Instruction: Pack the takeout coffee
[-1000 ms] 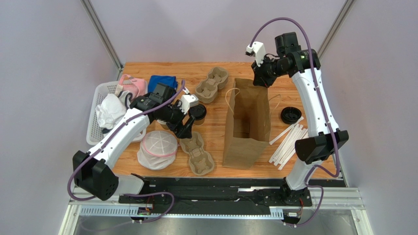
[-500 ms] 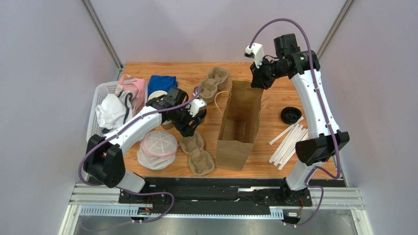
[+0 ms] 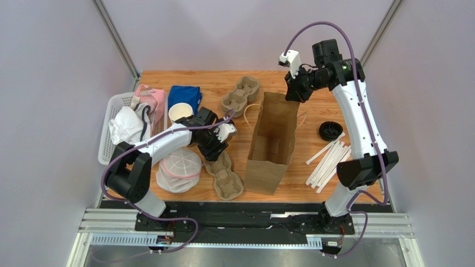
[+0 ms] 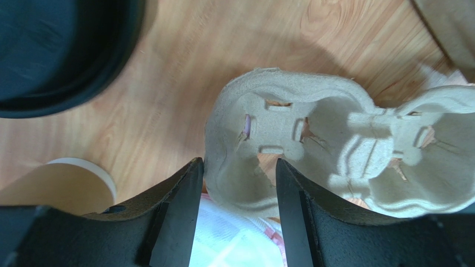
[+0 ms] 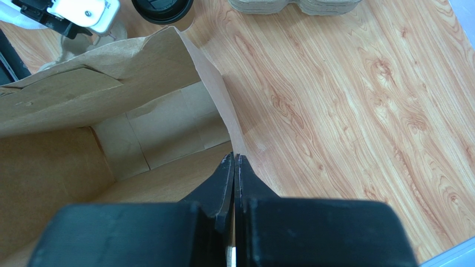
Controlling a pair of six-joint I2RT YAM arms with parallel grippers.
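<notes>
Table (image 3: 291,118): wood, carries everything.
Paper bag (image 3: 273,147): standing, mouth open. Right pincer (image 5: 234,162) clenched on its rim, propping it.
Pulp cup carrier (image 4: 312,144): end wall sits between jaws of left pincer (image 4: 238,164). Jaws apart, nothing gripped.
Takeout coffee (image 4: 50,50): lidded, on table ahead of left pincer, off to side, clear of carrier.
Step, likely: taking carrier.
Next: clench squarely on wall, lift level.

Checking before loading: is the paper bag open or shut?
Open. The paper bag gapes, its inside visible; the right claw pinches its rim.
</notes>
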